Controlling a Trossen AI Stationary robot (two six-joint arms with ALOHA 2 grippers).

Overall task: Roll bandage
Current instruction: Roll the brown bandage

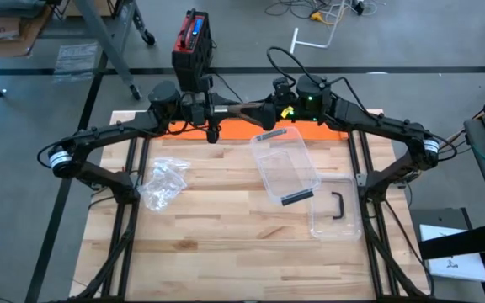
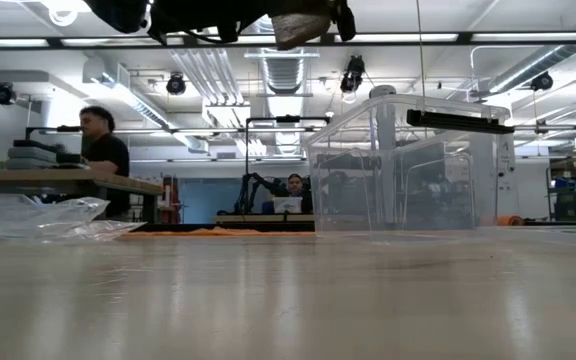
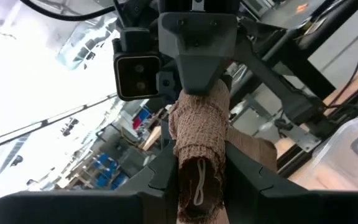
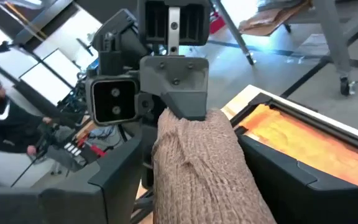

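Between left gripper (image 3: 197, 180) fingers: rolled end of tan bandage (image 3: 197, 137), jaws clamped on it. Just beyond, right gripper (image 4: 194, 180) faces left one head-on, its jaws spread around opposite end of same bandage; whether they press it, cannot tell. Both grippers raised above far table edge, meeting over orange mat (image 1: 251, 128). Nearer than jaws, below: clear plastic box (image 1: 286, 167) with lid (image 1: 337, 210) beside it, right of centre; crumpled clear bag (image 1: 163, 183) left, on wooden table (image 1: 226, 236). Far behind: people at desks.
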